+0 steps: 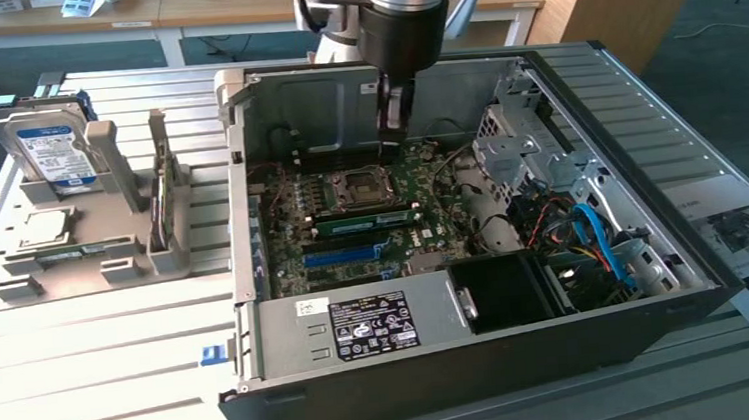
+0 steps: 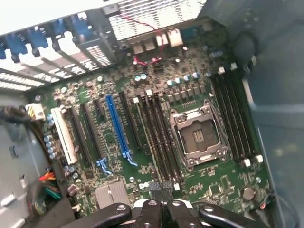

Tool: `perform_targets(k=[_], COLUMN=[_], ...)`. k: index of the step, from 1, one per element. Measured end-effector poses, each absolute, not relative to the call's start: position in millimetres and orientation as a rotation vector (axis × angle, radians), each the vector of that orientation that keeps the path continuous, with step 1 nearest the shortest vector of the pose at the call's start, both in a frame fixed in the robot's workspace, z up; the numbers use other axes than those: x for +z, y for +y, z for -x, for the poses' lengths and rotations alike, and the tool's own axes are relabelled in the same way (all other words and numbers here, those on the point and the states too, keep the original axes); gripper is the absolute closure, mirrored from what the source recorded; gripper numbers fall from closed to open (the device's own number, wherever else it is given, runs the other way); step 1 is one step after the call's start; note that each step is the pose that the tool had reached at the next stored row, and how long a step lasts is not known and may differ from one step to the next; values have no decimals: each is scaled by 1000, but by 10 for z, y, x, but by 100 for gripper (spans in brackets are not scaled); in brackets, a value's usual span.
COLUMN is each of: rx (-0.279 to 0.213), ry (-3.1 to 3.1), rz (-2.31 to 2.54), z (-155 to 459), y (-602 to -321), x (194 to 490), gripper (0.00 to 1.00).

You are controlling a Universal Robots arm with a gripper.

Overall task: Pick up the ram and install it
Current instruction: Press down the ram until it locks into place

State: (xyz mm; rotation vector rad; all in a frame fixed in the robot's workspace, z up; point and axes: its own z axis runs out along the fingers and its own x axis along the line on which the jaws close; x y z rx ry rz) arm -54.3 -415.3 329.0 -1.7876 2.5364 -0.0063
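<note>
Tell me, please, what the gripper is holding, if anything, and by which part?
Nothing, as far as can be seen: the gripper is shut with no stick between its fingers, above the motherboard inside the computer case.

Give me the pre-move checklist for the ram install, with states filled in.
1. End effector shut: ok.
2. End effector inside the open case, over the motherboard: ok.
3. Something held between the fingers: no.
4. Green stick, likely the ram, lying along the slots beside the CPU socket; fully seated: cannot tell.
5. Blue cables lie apart from the end effector, toward the exterior view's right: ok.
6. Hard drive stands on its holder outside the case, apart from the arm: ok.
</note>
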Motion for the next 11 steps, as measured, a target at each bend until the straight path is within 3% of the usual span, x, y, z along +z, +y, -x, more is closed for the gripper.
perform_targets(k=[11], rx=[-12], ry=[2696], rz=[1537], z=[543], y=[-4153], x=[3287], gripper=[89])
